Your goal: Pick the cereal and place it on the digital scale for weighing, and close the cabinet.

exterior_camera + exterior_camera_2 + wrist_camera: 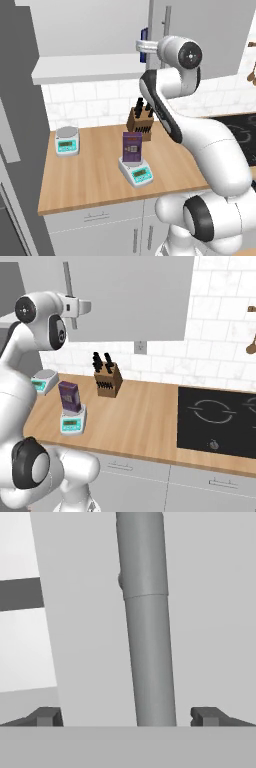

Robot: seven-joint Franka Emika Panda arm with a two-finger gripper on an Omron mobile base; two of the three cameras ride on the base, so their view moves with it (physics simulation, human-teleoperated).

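Tall dark purple cereal box (132,146) upright on askew white digital scale (136,172). Gripper (126,716) spread wide, straddling grey cabinet's (210,612) silver bar handle (147,632), holding nothing.

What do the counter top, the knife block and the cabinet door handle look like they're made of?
Counter top: light wood, matte, with faint plank grain, possibly a laminate.
Knife block: darker brown wood, going by its colour; the knife handles in it look like black plastic.
Cabinet door handle: smooth grey round bar with a soft sheen, probably brushed metal, though this rendered picture leaves it open. It stands between the open gripper tips.
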